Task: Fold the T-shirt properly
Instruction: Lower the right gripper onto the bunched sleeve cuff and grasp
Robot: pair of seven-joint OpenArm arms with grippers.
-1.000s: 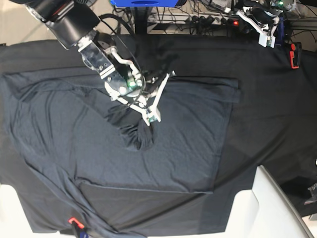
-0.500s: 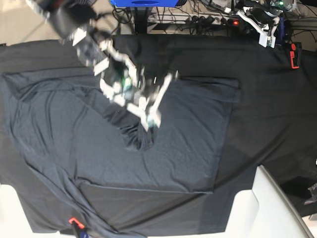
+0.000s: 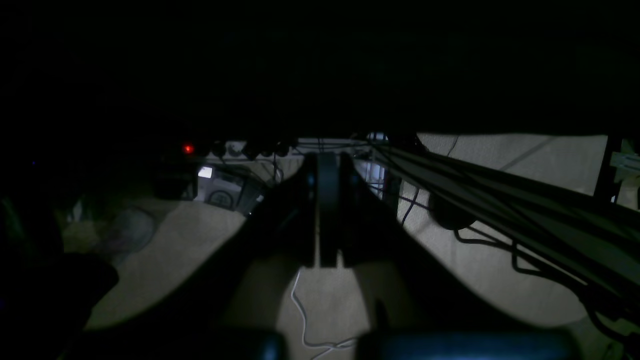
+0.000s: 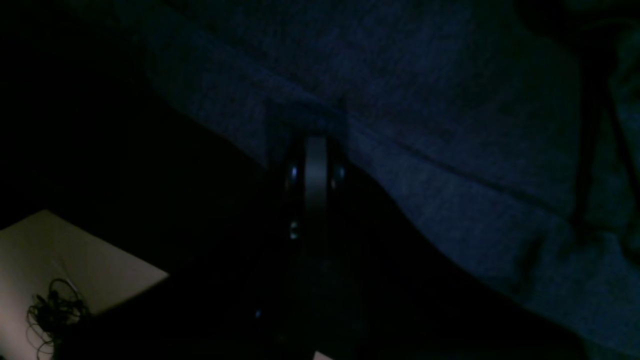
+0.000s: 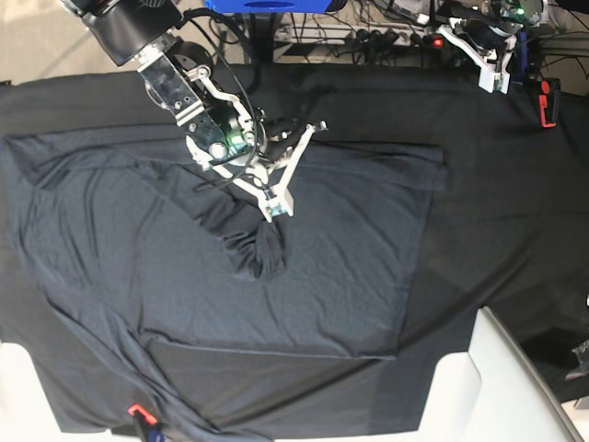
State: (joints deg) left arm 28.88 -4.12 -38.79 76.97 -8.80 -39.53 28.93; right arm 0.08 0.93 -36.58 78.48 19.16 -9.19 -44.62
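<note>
The right gripper's (image 5: 273, 210) fingers (image 4: 316, 165) were shut on nothing above the T-shirt (image 5: 331, 258), which lay spread across the middle of the tablecloth (image 5: 497, 184). At upper right, the left gripper (image 5: 492, 81) was closed, empty.

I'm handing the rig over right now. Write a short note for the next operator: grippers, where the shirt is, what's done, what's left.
Right gripper: shut and empty, over the T-shirt near its middle, fabric bunched below the tips.
Left gripper: shut, holding nothing, parked off the far table edge.
T-shirt: spread on the black tablecloth, one side edge looks turned in, wrinkled on the opposite side.
Done: at most one partial fold.
Left: smooth it, fold sleeves and body.
</note>
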